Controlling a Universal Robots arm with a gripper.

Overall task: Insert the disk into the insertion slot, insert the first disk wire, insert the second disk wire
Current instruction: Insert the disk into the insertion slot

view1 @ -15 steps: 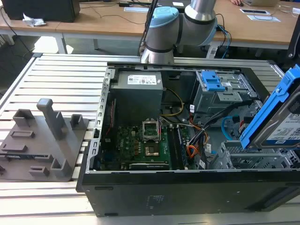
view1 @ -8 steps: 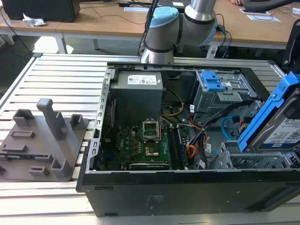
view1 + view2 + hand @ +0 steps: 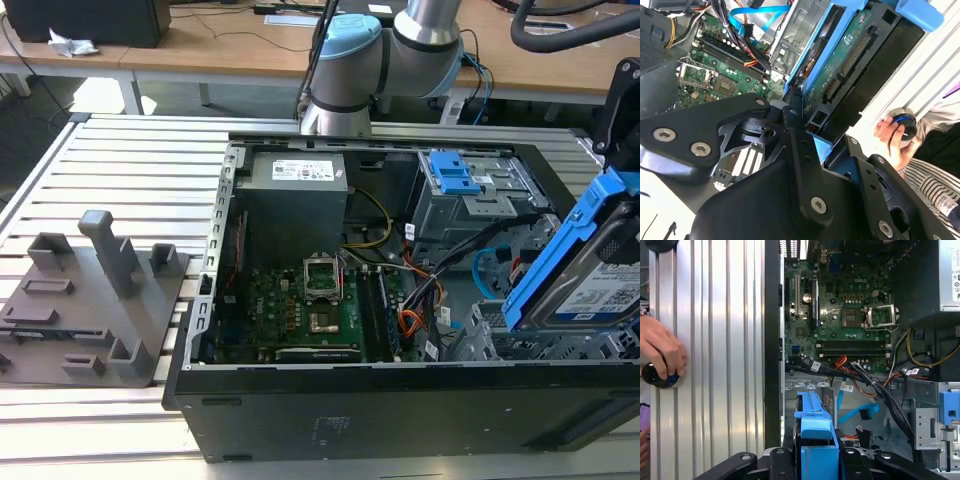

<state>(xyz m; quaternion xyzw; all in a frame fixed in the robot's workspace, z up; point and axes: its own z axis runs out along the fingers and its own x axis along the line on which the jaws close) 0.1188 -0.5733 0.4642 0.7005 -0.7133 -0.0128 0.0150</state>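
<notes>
Black linkage gripper clamps the flat rectangular disk, white-labelled in a bright blue caddy, at the exterior view's right edge; its long axis tilts up rightward, lower end at the grey perforated sheet-metal insertion slot

We're in a robotics lab here, no doubt about it: a slotted aluminium table carries an opened computer case with its motherboard laid bare, and a grey fixture block sits just beside it. Behind the case stands a robot arm, its gripper clamped on the disk above the open case, with wooden desks along the back. And in the first wrist view a person's hand rests on a black knob on the table.
</notes>
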